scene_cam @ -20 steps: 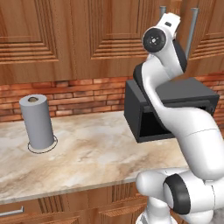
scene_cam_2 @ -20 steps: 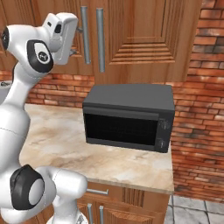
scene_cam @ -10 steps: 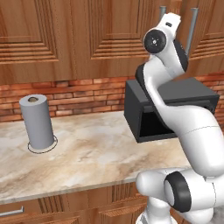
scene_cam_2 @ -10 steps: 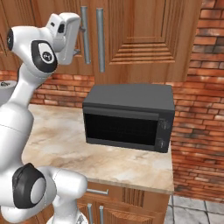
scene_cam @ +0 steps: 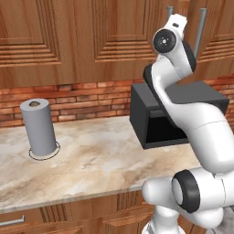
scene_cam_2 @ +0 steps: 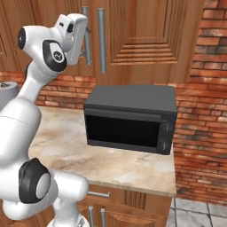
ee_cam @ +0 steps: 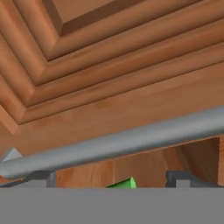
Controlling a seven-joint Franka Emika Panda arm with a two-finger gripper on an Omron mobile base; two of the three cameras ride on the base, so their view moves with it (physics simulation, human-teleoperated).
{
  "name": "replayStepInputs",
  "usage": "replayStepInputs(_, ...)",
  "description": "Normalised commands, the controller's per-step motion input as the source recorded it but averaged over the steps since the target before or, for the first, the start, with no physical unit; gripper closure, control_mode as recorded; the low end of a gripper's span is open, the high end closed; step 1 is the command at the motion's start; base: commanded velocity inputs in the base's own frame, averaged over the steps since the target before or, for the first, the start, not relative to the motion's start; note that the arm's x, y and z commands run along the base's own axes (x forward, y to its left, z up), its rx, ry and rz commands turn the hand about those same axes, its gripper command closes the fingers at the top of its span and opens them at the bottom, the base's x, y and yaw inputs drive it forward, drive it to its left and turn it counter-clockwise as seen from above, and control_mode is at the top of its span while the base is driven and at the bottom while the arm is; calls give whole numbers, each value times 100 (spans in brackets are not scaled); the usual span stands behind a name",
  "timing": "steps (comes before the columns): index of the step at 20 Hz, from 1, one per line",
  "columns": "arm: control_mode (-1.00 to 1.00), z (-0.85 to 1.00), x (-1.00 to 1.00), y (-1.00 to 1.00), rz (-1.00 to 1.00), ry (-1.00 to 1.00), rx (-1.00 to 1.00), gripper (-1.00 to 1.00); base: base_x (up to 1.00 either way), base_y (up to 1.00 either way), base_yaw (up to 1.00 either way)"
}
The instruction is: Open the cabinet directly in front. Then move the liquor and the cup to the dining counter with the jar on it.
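The opening step is in hand: the two-finger gripper [ee_cam: 109, 177], jaws spread wide, faces the long silver bar handle [ee_cam: 118, 142] of the brown wooden raised-panel wall cabinet [scene_cam_2: 146, 40] above the black microwave [scene_cam_2: 128, 119]; next, I judge, clamp and pull

A marble worktop [scene_cam: 96, 160] runs across the lower half of the left base view, under a brick wall. A grey paper-towel roll [scene_cam: 40, 128] stands upright at its left, well apart from the black microwave [scene_cam_2: 131, 117], which sits toward the right end, near the back.
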Motion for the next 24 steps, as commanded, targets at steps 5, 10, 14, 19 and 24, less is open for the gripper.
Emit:
replayStepInputs(5,-100,-9,35,-4,6,7,0,-100,0,0,0)
replayStepInputs(10,-100,-3,13,-13,3,3,0,-100,0,0,0)
replayStepInputs(14,-100,0,-1,-25,0,0,0,-100,0,0,0)
replayStepInputs(19,-100,0,-15,-38,0,0,0,-100,0,0,0)
replayStepInputs(24,-100,0,-25,-45,0,0,0,-100,0,0,0)
